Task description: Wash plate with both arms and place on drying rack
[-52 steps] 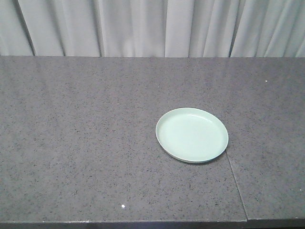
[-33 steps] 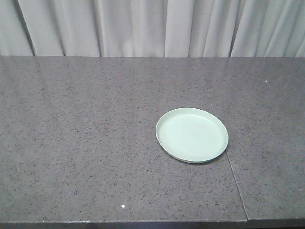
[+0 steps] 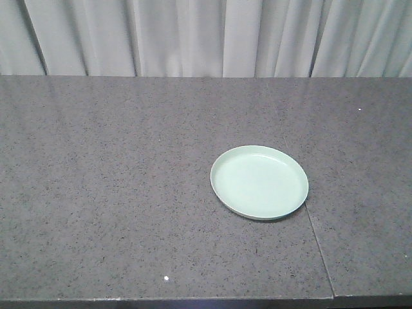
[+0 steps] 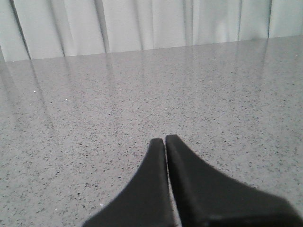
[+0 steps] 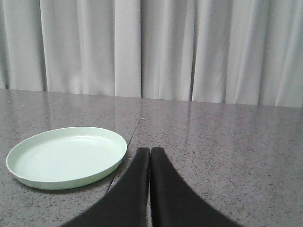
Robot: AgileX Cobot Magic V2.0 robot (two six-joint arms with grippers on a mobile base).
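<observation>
The plate point(image 3: 259, 182) lies flat and right side up on the grey speckled tabletop point(image 3: 116, 180), a little right of the middle in the front view and nearer the front edge than the pale curtain point(image 3: 193, 38) hanging behind. Its hollow is plain. A thin seam point(image 3: 320, 248) in the tabletop runs from the front edge up to the plate's right rim, so the plate sits almost wholly on the wider slab to the left of the seam. A small white speck point(image 3: 166, 278) lies near the front edge, well apart from the plate.

In the right wrist view, the right jaws are pressed together with only a hairline between them, and they hold nothing. The plate point(image 5: 66, 156) lies ahead of them and to their left. Its nearest rim is just beside the jaw tips, but a narrow strip of tabletop point(image 5: 227, 142) and the seam point(image 5: 129, 137) show between rim and jaws, so they are apart.

In the left wrist view, the left jaws are likewise closed on nothing, with a slim slit between the two black tips. They point across the speckled tabletop point(image 4: 142, 85) toward the curtain point(image 4: 142, 23).
</observation>
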